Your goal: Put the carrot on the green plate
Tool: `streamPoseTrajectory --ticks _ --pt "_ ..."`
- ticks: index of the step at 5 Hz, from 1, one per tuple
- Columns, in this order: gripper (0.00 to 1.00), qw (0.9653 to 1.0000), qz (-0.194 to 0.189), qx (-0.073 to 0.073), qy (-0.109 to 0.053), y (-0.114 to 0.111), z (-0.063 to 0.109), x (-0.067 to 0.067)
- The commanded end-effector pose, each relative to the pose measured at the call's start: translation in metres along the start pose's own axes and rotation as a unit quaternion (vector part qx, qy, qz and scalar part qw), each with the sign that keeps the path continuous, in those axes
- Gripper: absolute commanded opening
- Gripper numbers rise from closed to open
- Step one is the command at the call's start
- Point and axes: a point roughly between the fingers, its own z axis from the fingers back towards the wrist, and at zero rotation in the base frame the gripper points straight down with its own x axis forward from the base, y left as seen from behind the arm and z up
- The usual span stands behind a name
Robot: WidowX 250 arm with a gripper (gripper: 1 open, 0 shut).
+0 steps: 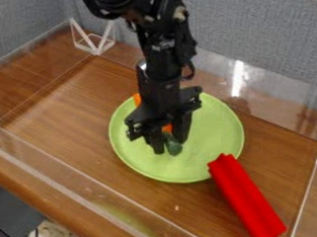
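Wooden table point(70, 87): pincer point(164, 142) holds carrot point(175, 145) inside green plate point(214, 123) rim.

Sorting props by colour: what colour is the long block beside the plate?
Red; the block shows clearly in the camera view.

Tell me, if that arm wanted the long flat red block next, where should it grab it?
Probably across the middle of the long flat red block, coming straight down from above. It lies flat on the wooden table beside the round green plate, and its narrow width should suit the jaws better than its length.
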Motion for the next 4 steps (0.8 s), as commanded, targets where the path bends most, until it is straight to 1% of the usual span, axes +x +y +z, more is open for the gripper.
streamPoseTrajectory --ticks 1,3,4 --pt "0.00 0.9992 -0.015 -0.036 -0.011 -0.010 0.018 0.002" --pt "0.00 0.9967 -0.042 -0.065 -0.023 -0.012 0.029 -0.011" --pt "1.00 0.9951 -0.051 -0.075 -0.038 -0.013 0.029 -0.015"
